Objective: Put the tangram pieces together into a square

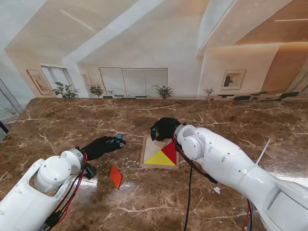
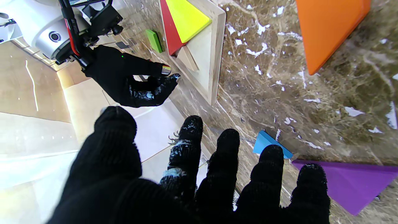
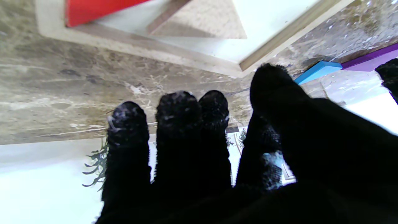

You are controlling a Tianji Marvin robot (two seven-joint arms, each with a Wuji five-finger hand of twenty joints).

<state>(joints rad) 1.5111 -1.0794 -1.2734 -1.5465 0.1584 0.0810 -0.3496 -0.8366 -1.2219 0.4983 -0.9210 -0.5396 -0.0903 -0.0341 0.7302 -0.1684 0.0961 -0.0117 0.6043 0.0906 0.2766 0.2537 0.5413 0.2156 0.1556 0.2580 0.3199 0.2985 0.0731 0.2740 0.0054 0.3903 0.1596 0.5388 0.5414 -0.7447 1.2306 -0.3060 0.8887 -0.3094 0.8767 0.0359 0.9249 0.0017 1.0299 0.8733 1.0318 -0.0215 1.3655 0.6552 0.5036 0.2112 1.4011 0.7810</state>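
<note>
Hovering at the wooden tray's [image 1: 144, 155] twelve o'clock edge, the right hand [image 1: 164, 129] held nothing, fingers loosely bunched; the left hand [image 1: 103, 146], fingers spread and empty, hung at the tray's nine o'clock over the blue piece [image 2: 270, 145] and purple triangle [image 2: 354, 182]. Red [image 1: 170, 151] and yellow [image 1: 159, 158] triangles sat in the tray; the orange piece [image 1: 115, 176] lay on the counter [image 1: 67, 120] at seven o'clock. The likely risks: a careless hand nudging the tray, or pushing the thin pieces away instead of lifting them.

A brown marble worktop [image 1: 72, 120] with white veins fills the foreground. Beyond its far edge stand potted plants [image 1: 164, 91], two framed pictures [image 1: 233, 79] on pale walls, and white panelled doors [image 1: 134, 82].
</note>
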